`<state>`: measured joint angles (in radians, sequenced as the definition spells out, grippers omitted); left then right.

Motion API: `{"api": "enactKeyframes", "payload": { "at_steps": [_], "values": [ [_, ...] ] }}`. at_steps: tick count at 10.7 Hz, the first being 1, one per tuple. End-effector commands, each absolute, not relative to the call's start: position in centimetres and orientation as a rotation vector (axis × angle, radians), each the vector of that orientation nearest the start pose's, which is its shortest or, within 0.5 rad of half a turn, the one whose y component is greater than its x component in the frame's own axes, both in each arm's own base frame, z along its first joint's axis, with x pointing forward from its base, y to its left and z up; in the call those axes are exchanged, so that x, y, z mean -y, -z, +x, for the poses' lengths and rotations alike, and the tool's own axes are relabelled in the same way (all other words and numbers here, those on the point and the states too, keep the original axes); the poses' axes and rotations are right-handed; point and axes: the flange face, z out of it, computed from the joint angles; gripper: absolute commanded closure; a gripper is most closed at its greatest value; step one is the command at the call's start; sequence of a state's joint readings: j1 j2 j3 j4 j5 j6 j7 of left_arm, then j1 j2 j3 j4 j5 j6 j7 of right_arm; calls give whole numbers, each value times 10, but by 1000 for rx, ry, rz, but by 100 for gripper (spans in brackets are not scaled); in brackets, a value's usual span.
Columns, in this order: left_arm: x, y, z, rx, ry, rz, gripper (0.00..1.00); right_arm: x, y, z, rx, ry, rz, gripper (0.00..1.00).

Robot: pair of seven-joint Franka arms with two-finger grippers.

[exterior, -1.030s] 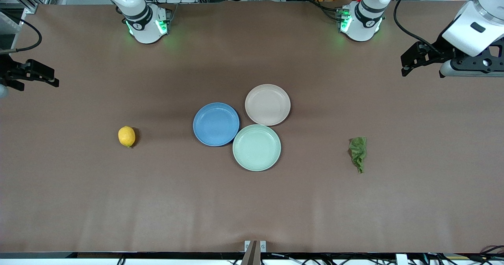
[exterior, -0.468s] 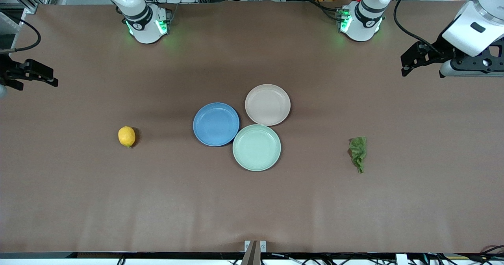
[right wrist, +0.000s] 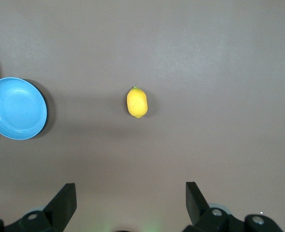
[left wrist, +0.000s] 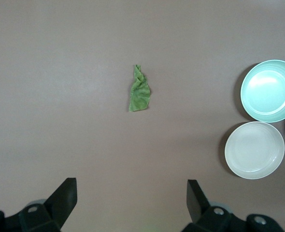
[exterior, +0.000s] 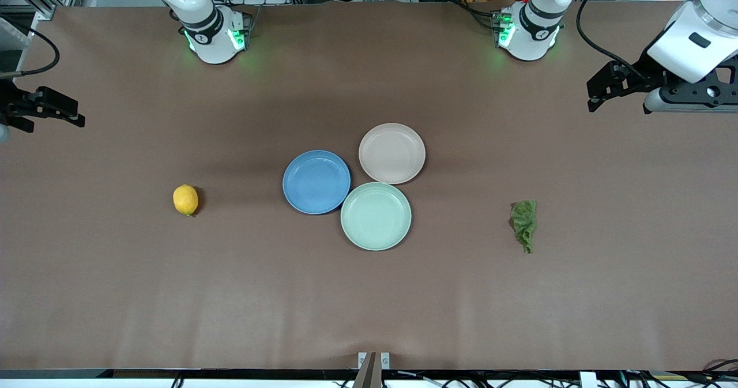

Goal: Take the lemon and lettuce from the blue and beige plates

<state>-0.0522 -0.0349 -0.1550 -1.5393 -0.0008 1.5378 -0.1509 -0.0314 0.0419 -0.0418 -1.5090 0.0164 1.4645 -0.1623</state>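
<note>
The lemon (exterior: 185,199) lies on the bare table toward the right arm's end, off the plates; it also shows in the right wrist view (right wrist: 137,102). The lettuce (exterior: 524,218) lies on the table toward the left arm's end, and shows in the left wrist view (left wrist: 140,92). The blue plate (exterior: 316,181) and the beige plate (exterior: 392,153) stand empty mid-table. My left gripper (exterior: 594,95) hangs open and empty high over its end of the table (left wrist: 131,193). My right gripper (exterior: 75,114) hangs open and empty high over its end (right wrist: 131,195).
A pale mint-green plate (exterior: 376,215), also empty, touches the blue and beige plates on the side nearer the front camera. The brown table mat (exterior: 369,307) covers the whole surface. The arm bases (exterior: 214,36) stand along the table's back edge.
</note>
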Motion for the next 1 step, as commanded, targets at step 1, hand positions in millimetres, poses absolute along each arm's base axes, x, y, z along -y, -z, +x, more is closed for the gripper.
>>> {"api": "enactKeyframes", "payload": {
  "at_steps": [1],
  "values": [
    [110,-659,529,-126,40,-3142,0,41,-626,554,116,-117,-3118,0]
  ]
}}
